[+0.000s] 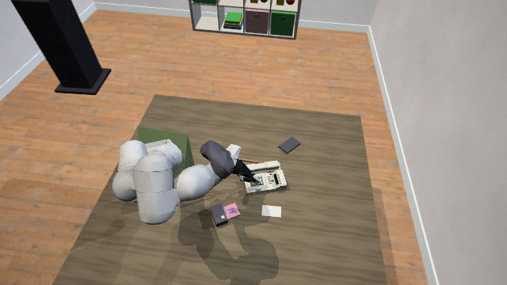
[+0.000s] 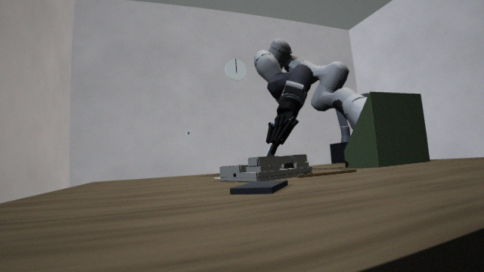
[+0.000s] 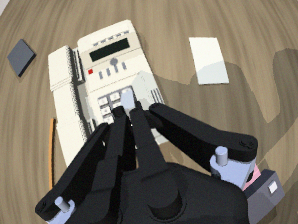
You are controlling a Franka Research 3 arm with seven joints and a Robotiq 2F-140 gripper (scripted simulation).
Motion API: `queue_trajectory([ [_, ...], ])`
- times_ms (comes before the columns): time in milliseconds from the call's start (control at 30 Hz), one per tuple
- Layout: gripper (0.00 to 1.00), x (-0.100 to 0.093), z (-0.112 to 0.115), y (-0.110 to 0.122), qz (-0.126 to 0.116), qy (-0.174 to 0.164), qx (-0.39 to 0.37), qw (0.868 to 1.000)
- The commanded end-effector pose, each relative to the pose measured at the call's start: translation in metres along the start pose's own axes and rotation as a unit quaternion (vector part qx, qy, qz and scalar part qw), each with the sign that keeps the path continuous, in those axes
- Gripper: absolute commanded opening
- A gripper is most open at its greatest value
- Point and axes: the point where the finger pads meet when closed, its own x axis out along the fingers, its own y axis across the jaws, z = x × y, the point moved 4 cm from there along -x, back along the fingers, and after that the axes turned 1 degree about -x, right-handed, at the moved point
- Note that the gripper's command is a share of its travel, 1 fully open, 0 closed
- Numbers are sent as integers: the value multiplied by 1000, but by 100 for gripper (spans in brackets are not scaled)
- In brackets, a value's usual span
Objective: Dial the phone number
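Note:
A cream desk phone [image 1: 271,176] [image 2: 265,168] [image 3: 107,76] lies on the table, its handset [image 3: 63,86] in the cradle along one side. It has a dark display and a grey keypad [image 3: 123,99]. My gripper [image 1: 255,181] [image 2: 271,153] [image 3: 130,100] is shut with nothing between the fingers. Its joined fingertips point down onto the keypad and touch or nearly touch a key. A white note [image 1: 271,210] [image 3: 208,60] lies flat on the table beside the phone; whether it has any writing on it can't be made out.
A dark flat pad [image 1: 289,145] [image 2: 259,187] [image 3: 21,56] lies beyond the phone. A pencil [image 1: 249,161] [image 3: 52,152] lies along the phone's handset side. A dark box with a pink pad [image 1: 231,210] lies near the arm. A green block [image 1: 164,138] [image 2: 387,130] stands at the robot base.

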Motion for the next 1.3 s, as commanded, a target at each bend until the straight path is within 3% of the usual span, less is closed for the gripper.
queue_trajectory([
  [0, 0, -1, 0, -1, -2, 0, -3, 1000],
  [1267, 0, 6, 5, -1, -2, 0, -3, 1000],
])
